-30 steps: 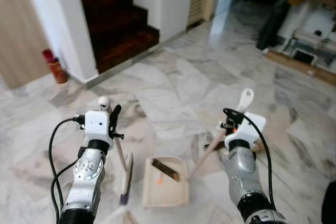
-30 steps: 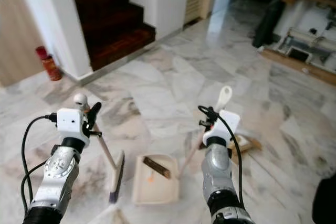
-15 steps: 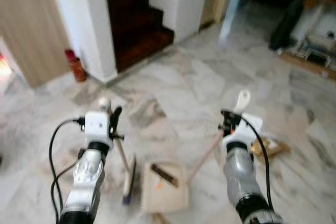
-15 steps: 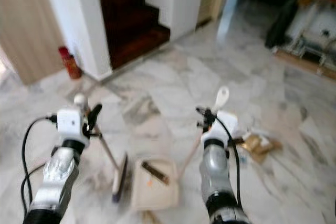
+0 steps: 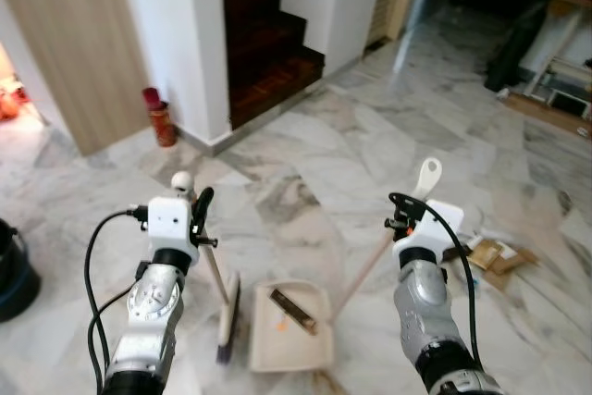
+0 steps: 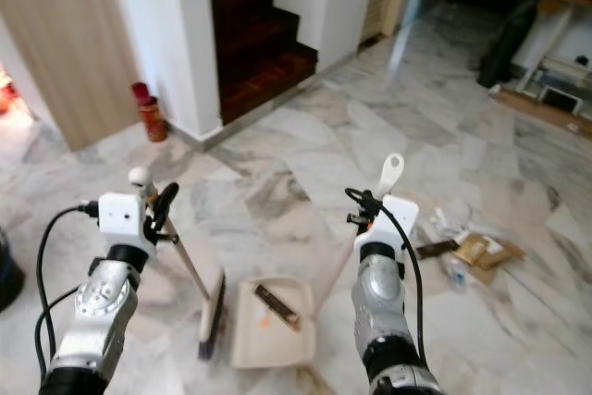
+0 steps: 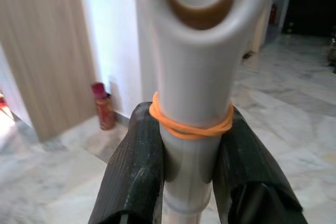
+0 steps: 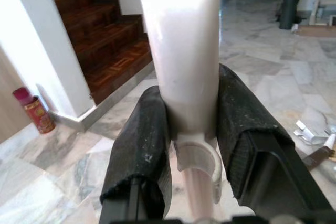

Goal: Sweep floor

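My left gripper (image 5: pixel 197 217) is shut on the white broom handle (image 7: pixel 192 85), which has an orange rubber band around it. The broom's head (image 5: pixel 227 317) rests on the marble floor just left of the cream dustpan (image 5: pixel 298 346). My right gripper (image 5: pixel 408 220) is shut on the dustpan's long white handle (image 8: pixel 181 40), whose top loop (image 5: pixel 427 176) sticks up above it. Inside the pan lie a dark brown strip (image 5: pixel 292 310) and a small orange bit (image 5: pixel 278 326).
Dark wooden stairs (image 5: pixel 268 39) rise behind a white pillar (image 5: pixel 176 34), with a red canister (image 5: pixel 160 118) at its foot. Cardboard and paper litter (image 5: pixel 495 254) lies on the floor to my right. A dark bin (image 5: pixel 13 277) stands at the left edge.
The camera has swung left, so stairs and canister sit further right in the picture; the bin and more litter have come into view. Both grippers keep their hold on the handles.
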`<state>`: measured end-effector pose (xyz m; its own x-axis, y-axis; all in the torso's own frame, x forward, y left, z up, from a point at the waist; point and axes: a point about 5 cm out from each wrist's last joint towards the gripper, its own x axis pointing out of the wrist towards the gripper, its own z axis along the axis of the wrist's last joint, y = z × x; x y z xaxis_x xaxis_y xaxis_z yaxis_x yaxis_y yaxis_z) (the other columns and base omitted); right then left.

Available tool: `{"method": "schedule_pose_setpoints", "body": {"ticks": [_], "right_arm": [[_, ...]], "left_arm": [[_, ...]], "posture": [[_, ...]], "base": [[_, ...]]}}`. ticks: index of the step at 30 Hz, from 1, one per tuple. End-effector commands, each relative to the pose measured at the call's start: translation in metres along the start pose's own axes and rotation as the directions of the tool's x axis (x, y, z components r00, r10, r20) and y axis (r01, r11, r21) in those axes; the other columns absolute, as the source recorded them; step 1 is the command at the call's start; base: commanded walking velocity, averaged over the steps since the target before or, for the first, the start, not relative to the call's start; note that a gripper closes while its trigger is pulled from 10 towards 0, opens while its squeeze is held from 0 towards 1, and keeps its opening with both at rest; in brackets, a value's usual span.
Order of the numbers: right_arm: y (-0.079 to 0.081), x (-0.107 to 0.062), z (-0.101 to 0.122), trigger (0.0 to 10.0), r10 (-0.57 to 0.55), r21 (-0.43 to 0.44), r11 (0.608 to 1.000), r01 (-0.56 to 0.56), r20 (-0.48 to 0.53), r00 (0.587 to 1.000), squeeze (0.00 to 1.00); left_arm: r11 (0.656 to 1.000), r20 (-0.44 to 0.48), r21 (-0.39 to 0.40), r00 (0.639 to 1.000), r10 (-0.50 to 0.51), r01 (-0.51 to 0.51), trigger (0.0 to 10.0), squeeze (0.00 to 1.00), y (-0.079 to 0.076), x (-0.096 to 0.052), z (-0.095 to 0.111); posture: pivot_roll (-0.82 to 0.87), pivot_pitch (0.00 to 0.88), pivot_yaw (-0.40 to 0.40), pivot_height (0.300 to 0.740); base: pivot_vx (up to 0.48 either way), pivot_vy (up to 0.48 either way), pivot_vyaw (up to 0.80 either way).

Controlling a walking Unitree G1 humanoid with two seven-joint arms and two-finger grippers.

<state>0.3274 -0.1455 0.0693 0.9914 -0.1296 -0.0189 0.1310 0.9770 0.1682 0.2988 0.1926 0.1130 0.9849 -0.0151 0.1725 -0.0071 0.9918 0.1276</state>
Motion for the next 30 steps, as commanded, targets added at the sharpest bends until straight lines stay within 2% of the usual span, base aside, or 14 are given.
{"method": "schedule_pose_setpoints", "body": {"ticks": [1, 5, 16, 24, 30], "right_arm": [[-0.0037, 0.0044, 0.0115, 10.0, -0.019, 0.031, 0.999, 0.018, 0.053, 0.998, 0.0], [-0.0026, 0.0043, 0.011, 10.0, -0.017, 0.035, 0.999, 0.015, 0.05, 0.999, 0.0], [-0.002, 0.0044, 0.0104, 10.0, -0.012, 0.034, 0.999, 0.01, 0.044, 0.999, 0.0], [-0.0009, 0.0042, 0.0097, 10.0, -0.008, 0.035, 0.999, 0.007, 0.041, 0.999, 0.0], [-0.001, 0.0043, 0.0092, 10.0, -0.008, 0.039, 0.999, 0.006, 0.036, 0.999, 0.0]], "left_arm": [[1.0, 0.045, 0.012, 0.999, -0.014, 0.013, 10.0, 0.0, -0.005, 0.004, 0.0103], [1.0, 0.045, 0.012, 0.999, -0.015, 0.014, 10.0, 0.0, -0.0046, 0.004, 0.0104], [1.0, 0.044, 0.015, 0.999, -0.014, 0.013, 10.0, 0.0, -0.0039, 0.0045, 0.0107], [1.0, 0.044, 0.015, 0.999, -0.015, 0.014, 10.0, 0.0, -0.0033, 0.0047, 0.0111], [1.0, 0.047, 0.02, 0.999, -0.014, 0.013, 10.0, 0.0, -0.0032, 0.0049, 0.0116]], "posture": [[0.11, 0.009, -0.063, 0.74], [0.11, 0.014, -0.062, 0.74], [0.11, 0.022, -0.061, 0.74], [0.11, 0.027, -0.062, 0.74], [0.11, 0.028, -0.061, 0.74]], "base": [[0.0, 0.48, 0.8], [0.0, 0.48, 0.65], [0.0, 0.48, 0.08], [0.0, 0.465, 0.79], [0.0, 0.135, 0.63]]}}
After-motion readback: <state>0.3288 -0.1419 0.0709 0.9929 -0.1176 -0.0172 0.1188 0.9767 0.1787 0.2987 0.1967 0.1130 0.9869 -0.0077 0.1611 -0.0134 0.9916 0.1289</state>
